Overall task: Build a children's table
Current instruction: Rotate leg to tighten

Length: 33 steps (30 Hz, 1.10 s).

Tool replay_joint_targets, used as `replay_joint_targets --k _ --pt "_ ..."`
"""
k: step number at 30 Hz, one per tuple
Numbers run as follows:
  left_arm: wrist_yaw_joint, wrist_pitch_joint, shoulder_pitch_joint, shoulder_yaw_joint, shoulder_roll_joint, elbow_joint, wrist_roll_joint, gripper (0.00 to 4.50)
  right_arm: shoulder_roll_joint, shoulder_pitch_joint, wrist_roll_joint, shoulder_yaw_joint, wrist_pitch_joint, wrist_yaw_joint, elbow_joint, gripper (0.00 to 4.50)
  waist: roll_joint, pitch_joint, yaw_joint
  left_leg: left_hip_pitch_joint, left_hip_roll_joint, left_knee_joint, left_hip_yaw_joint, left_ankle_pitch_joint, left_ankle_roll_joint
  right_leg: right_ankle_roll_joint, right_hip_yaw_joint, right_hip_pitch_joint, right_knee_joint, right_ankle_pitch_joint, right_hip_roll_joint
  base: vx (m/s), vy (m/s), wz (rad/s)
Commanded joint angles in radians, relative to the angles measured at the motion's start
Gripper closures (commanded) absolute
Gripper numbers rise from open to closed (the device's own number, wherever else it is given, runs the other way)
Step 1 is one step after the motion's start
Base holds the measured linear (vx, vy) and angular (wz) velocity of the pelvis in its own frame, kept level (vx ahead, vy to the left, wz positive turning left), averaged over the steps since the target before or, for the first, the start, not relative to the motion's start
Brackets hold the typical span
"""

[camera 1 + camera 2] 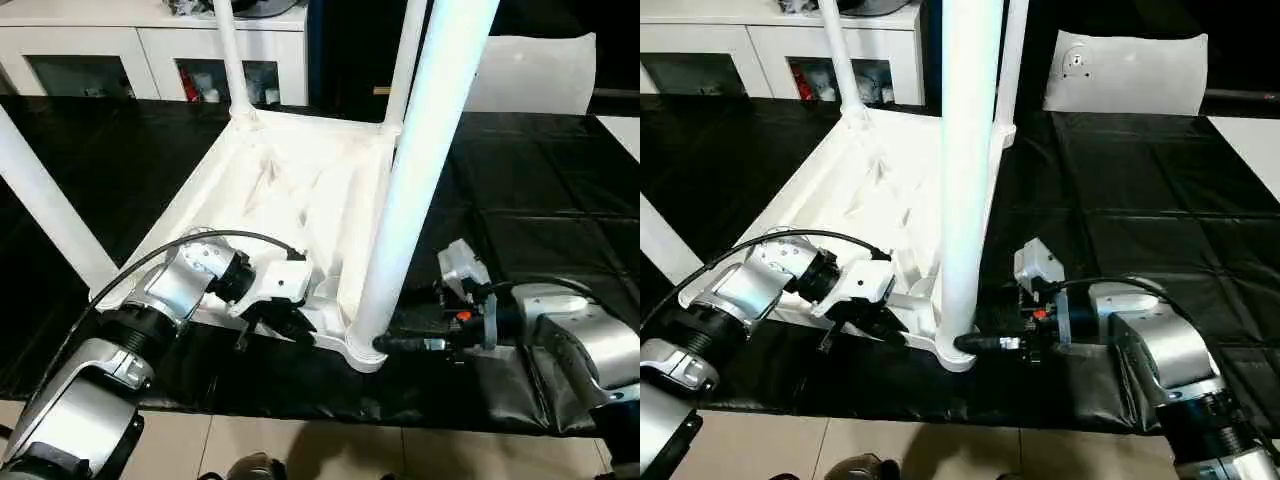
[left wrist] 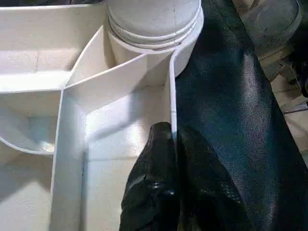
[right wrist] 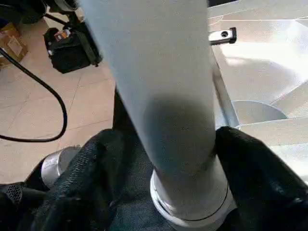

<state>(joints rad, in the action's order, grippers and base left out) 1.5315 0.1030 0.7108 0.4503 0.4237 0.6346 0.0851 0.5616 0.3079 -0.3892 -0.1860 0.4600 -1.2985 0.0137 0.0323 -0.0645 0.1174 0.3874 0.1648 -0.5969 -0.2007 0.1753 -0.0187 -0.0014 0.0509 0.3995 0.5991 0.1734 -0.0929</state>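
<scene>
The tabletop (image 1: 290, 190) is lying upside down on the black-covered worktop (image 1: 540, 200), with the near-corner leg (image 1: 415, 190) standing upright in its socket, long axis vertical. The right end effector (image 3: 166, 178) is straddling the base of this leg with its fingers (image 3: 255, 163) spread to either side, not visibly clamping it, so the leg is sitting directly between them and this arm is the nearer one. The left end effector (image 2: 173, 159) is clenched on the raised rim just beside the same corner, bracing the tabletop.
</scene>
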Motion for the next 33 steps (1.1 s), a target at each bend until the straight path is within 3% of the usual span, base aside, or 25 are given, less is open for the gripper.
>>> replay_joint_targets --k 1,11,13,15,16,17,19,20,21,22,23,24,25,26,27,28,29,30,31,32,33 --pt "0.036 0.024 0.009 0.047 -0.009 -0.007 0.022 4.50 -0.003 0.000 -0.014 -0.008 0.008 -0.011 -0.018 1.43 -0.016 0.077 -0.004 -0.028 0.072 0.072 0.027 0.204 0.034 -0.251 -0.040 -0.038 -0.060 0.220 -0.069 0.000 0.000 0.00" --pt "0.008 0.037 0.014 0.040 -0.013 0.012 0.034 4.50 -0.031 0.005 -0.017 -0.021 0.019 0.019 -0.015 2.19 -0.013 0.073 -0.005 -0.030 0.072 0.075 0.029 0.240 0.015 -0.240 -0.041 -0.035 -0.065 0.256 -0.068 0.000 0.000 0.00" --pt "-0.049 0.011 0.012 0.025 -0.023 0.014 0.042 4.50 -0.050 -0.010 -0.033 -0.011 0.039 0.049 -0.038 2.34 -0.008 0.072 -0.005 -0.030 0.071 0.076 0.030 0.246 0.011 -0.239 -0.041 -0.034 -0.065 0.267 -0.069 0.000 0.000 0.00" --pt "-0.114 -0.039 0.012 0.012 -0.036 0.012 0.055 4.50 -0.076 -0.030 -0.030 0.002 0.057 0.109 -0.061 2.45 -0.012 0.068 -0.007 -0.032 0.071 0.078 0.030 0.270 0.005 -0.228 -0.043 -0.033 -0.071 0.303 -0.068 0.000 0.000 0.00" --pt "-0.129 -0.062 0.011 0.009 -0.041 0.008 0.056 4.50 -0.088 -0.035 -0.022 0.008 0.061 0.139 -0.063 2.47 -0.015 0.066 -0.006 -0.039 0.071 0.078 0.029 0.293 -0.002 -0.221 -0.044 -0.026 -0.076 0.343 -0.069 0.000 0.000 0.00" --pt "-0.150 -0.097 0.011 -0.001 -0.051 0.003 0.052 4.50 -0.100 -0.039 -0.012 0.010 0.064 0.169 -0.066 2.48 -0.009 0.060 -0.011 -0.038 0.070 0.081 0.033 0.319 -0.016 -0.207 -0.044 -0.026 -0.080 0.401 -0.072 0.000 0.000 0.00" --pt "-0.215 -0.180 0.009 -0.033 -0.090 -0.008 0.031 4.50 -0.156 -0.042 0.035 0.016 0.069 0.291 -0.054 2.50 -0.020 0.056 -0.019 -0.037 0.066 0.084 0.037 0.351 -0.028 -0.172 -0.042 -0.027 -0.091 0.497 -0.073 -0.026 0.000 -0.01" --pt "-0.264 -0.227 0.007 -0.051 -0.116 -0.014 0.026 4.50 -0.204 -0.042 0.068 0.024 0.077 0.393 -0.042 2.51 -0.014 0.051 -0.025 -0.043 0.064 0.082 0.039 0.383 -0.046 -0.155 -0.041 -0.014 -0.097 0.563 -0.073 -0.052 0.000 -0.03" --pt "-0.280 -0.238 0.007 -0.056 -0.122 -0.015 0.027 4.50 -0.219 -0.042 0.078 0.027 0.079 0.425 -0.039 2.53 -0.015 0.049 -0.030 -0.047 0.061 0.081 0.042 0.406 -0.053 -0.141 -0.038 -0.010 -0.103 0.608 -0.073 -0.068 0.000 -0.04" --pt "-0.326 -0.268 0.008 -0.073 -0.142 -0.012 0.023 4.50 -0.257 -0.036 0.089 0.039 0.094 0.489 -0.030 2.54 -0.017 0.047 -0.043 -0.044 0.056 0.082 0.052 0.433 -0.062 -0.103 -0.027 -0.016 -0.113 0.687 -0.075 -0.073 0.017 -0.13" --pt "-0.373 -0.302 0.010 -0.093 -0.164 -0.012 0.017 4.50 -0.295 -0.031 0.098 0.049 0.111 0.552 -0.023 2.54 -0.012 0.044 -0.054 -0.042 0.055 0.086 0.058 0.464 -0.067 -0.076 -0.018 -0.018 -0.120 0.726 -0.075 -0.073 0.017 -0.13" --pt "-0.408 -0.327 0.012 -0.106 -0.179 -0.012 0.014 4.50 -0.324 -0.025 0.105 0.059 0.123 0.602 -0.016 2.56 -0.013 0.044 -0.071 -0.036 0.054 0.090 0.066 0.508 -0.076 -0.054 -0.001 -0.025 -0.125 0.733 -0.071 -0.069 0.039 -0.21" --pt "-0.496 -0.373 0.020 -0.139 -0.215 -0.003 0.008 4.50 -0.391 -0.010 0.118 0.087 0.157 0.715 0.002 2.56 -0.009 0.043 -0.079 -0.038 0.056 0.094 0.069 0.531 -0.084 -0.053 0.003 -0.025 -0.126 0.723 -0.068 -0.063 0.049 -0.22" --pt "-0.530 -0.388 0.024 -0.151 -0.228 0.001 0.006 4.50 -0.416 -0.003 0.124 0.098 0.170 0.757 0.009 2.57 -0.003 0.042 -0.100 -0.035 0.058 0.101 0.081 0.603 -0.095 -0.047 0.025 -0.032 -0.131 0.699 -0.065 -0.063 0.049 -0.22" --pt "-0.585 -0.425 0.030 -0.176 -0.254 -0.003 0.000 4.50 -0.454 0.009 0.139 0.107 0.180 0.824 0.025 2.57 0.015 0.038 -0.111 -0.038 0.068 0.120 0.093 0.708 -0.107 -0.041 0.043 -0.044 -0.125 0.647 -0.054 -0.059 0.054 -0.19" --pt "-0.632 -0.442 0.034 -0.196 -0.273 -0.008 -0.001 4.50 -0.476 0.020 0.157 0.109 0.185 0.871 0.042 2.57 0.022 0.034 -0.117 -0.027 0.079 0.145 0.096 0.777 -0.115 -0.046 0.052 -0.060 -0.101 0.577 -0.041 -0.090 0.046 -0.13" --pt "-0.666 -0.454 0.037 -0.209 -0.287 -0.011 -0.001 4.50 -0.490 0.028 0.170 0.110 0.188 0.904 0.053 2.57 0.039 0.030 -0.094 0.042 0.112 0.240 0.082 0.911 -0.131 -0.077 0.048 -0.126 0.081 0.307 -0.012 -0.090 0.046 -0.13" --pt "-0.709 -0.474 0.043 -0.228 -0.308 -0.015 -0.002 4.50 -0.520 0.040 0.178 0.121 0.192 0.944 0.068 2.57 0.030 0.036 -0.047 0.039 0.089 0.257 0.019 0.872 -0.114 -0.063 0.032 -0.101 0.116 0.189 0.011 -0.094 0.012 0.06" --pt "-0.734 -0.486 0.047 -0.239 -0.321 -0.017 -0.002 4.50 -0.538 0.047 0.181 0.129 0.192 0.965 0.077 2.57 -0.022 0.058 -0.085 -0.026 0.064 0.188 0.024 0.719 -0.091 -0.049 -0.021 -0.069 0.062 0.327 -0.020 0.015 -0.078 0.06" --pt "-0.761 -0.493 0.051 -0.251 -0.333 -0.017 -0.003 4.50 -0.555 0.055 0.183 0.133 0.186 0.980 0.086 2.57 -0.077 0.059 -0.085 -0.099 -0.008 -0.057 0.041 0.365 -0.059 -0.020 -0.037 0.041 -0.161 0.890 -0.128 0.015 -0.078 0.06" --pt "-0.799 -0.502 0.059 -0.267 -0.354 -0.019 -0.006 4.50 -0.580 0.072 0.196 0.136 0.149 1.012 0.107 2.01 -0.047 0.047 -0.068 -0.004 -0.019 -0.071 0.091 0.081 -0.003 -0.028 -0.084 -0.038 -0.146 0.968 -0.168 0.095 -0.089 -0.20"
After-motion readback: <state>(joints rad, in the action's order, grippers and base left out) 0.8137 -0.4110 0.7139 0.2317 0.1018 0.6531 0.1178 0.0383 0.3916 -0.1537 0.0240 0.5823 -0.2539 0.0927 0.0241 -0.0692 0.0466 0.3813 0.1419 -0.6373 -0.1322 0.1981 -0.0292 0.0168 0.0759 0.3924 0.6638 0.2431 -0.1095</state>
